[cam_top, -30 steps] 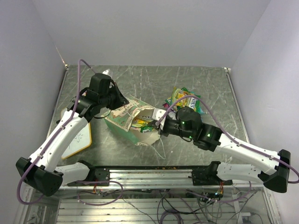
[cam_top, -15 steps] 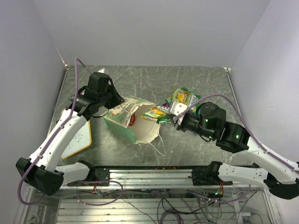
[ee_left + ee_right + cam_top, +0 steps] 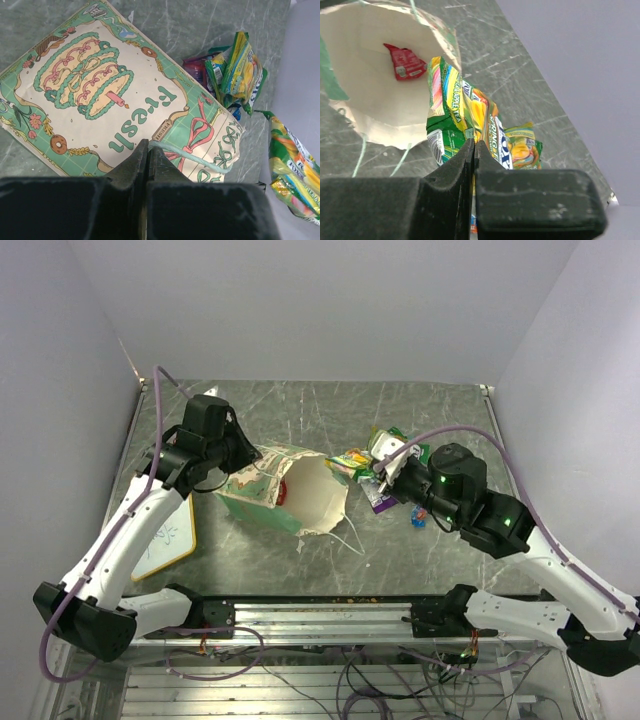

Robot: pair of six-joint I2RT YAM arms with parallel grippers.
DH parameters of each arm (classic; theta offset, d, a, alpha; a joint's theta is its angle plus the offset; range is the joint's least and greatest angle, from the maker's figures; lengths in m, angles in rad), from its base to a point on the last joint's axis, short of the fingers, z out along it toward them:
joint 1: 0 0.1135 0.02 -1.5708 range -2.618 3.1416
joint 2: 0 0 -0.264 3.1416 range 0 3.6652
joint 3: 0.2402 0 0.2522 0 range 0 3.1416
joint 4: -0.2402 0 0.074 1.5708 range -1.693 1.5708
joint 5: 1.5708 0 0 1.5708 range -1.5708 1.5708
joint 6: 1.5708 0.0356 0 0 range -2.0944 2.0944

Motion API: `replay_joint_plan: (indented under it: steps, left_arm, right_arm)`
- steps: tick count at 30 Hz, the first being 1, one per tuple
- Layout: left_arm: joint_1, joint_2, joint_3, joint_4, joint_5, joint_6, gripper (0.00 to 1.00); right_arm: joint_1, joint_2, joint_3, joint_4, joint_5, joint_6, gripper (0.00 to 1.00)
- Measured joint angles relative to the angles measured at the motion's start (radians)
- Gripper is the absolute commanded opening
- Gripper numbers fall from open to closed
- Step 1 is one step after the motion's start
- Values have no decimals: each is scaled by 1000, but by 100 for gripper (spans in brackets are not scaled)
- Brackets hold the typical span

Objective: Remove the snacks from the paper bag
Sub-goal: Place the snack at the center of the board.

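Right now my left gripper (image 3: 147, 144) is closed tight on the paper bag (image 3: 300, 502), pinching a thin pale-green cord on its printed side. The bag lies on its side on the dark marbled table (image 3: 300, 415), approx. in the middle, with the mouth wide open toward my right arm. My right gripper (image 3: 472, 145) is closed on a green-yellow packet (image 3: 455, 110), held just outside the bag's mouth and above the table.

Other things: inside the bag, on the white inner wall, lies one red sachet (image 3: 404, 62). Behind the right gripper is a pile of packets (image 3: 395, 445), w/ a purple packet (image 3: 378, 498) and a small blue packet (image 3: 418, 518) near it, under my right wrist. The bag's white string handles (image 3: 345, 535) trail on the table in front of the mouth. A wood-framed whiteboard (image 3: 165, 538) lies at the left, partly under my left arm.

Writing: the bag's side shows a cake drawing and the word "Fresh", upside down in the left wrist view. The held packet reads "APPLE TEA". One pile packet has letters like "FOX"; the rest is too small to read.

Edges: bare table shows behind the bag up to the far wall, and a strip between the bag and the metal rail (image 3: 330, 612). The pile sits right of the table's middle.
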Motion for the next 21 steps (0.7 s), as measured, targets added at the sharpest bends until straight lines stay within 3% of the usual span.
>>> replay_joint_plan:
  steps: [6,10,17,21]
  left_arm:
    - [5,11,0,3,43,23,7]
    - [5,-10,-15,19,79,24,7]
    - [5,-64,-72,45,149,16,7]
    - [5,-63,-73,46,178,15,7]
  right_arm:
    - [-35,50,3,21,121,-33,0]
    - [-134,133,-23,102,183,-74,0]
    - [-322,248,-122,266,172,-133,0]
    - [-363,301,-160,362,155,-166,0]
